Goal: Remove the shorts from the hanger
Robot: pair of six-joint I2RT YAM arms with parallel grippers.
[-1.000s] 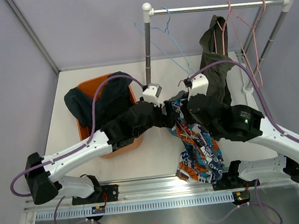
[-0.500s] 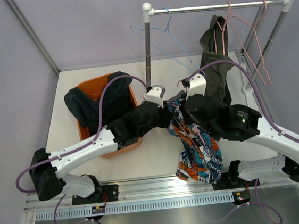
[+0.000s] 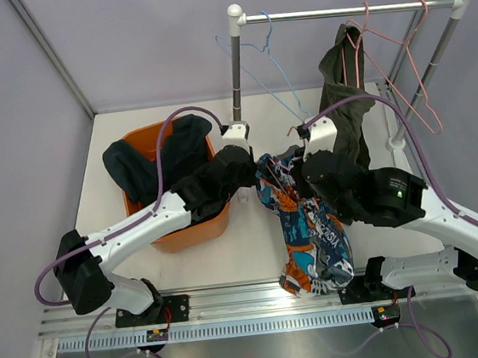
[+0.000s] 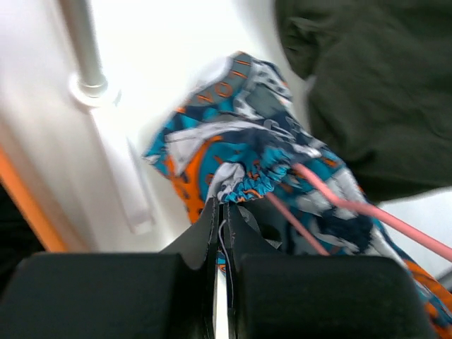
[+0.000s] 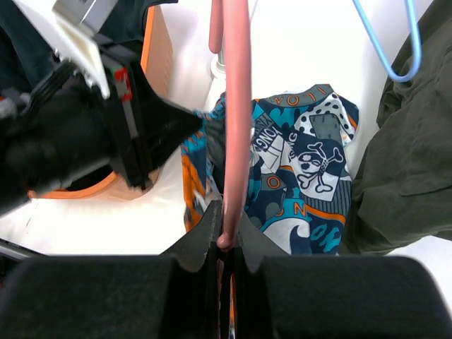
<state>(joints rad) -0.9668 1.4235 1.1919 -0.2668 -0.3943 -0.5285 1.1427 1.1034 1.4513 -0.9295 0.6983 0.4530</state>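
Observation:
The blue-white-orange patterned shorts [image 3: 312, 241] hang bunched between the two arms on a pink hanger [image 5: 236, 106]. My left gripper [image 4: 220, 206] is shut on their gathered waistband [image 4: 247, 185]; in the top view it [image 3: 259, 170] sits at the shorts' upper left. My right gripper [image 5: 226, 219] is shut on the end of the pink hanger's wire, with the patterned shorts [image 5: 311, 162] below it. Olive green shorts [image 3: 341, 91] hang from the rail [image 3: 350, 11] on another pink hanger. Dark shorts [image 3: 148, 167] lie in the orange bin [image 3: 185, 232].
An empty blue hanger [image 3: 263, 44] and a loose pink hanger [image 3: 395, 38] hang on the rail. The rack's upright post [image 3: 234, 68] stands just behind my left wrist. The olive shorts [image 5: 409, 155] hang close to the right of the patterned pair.
My left gripper has gone from open to shut on the patterned shorts' waistband. Its wrist has shifted back and left, and the top of the shorts has followed to the left.

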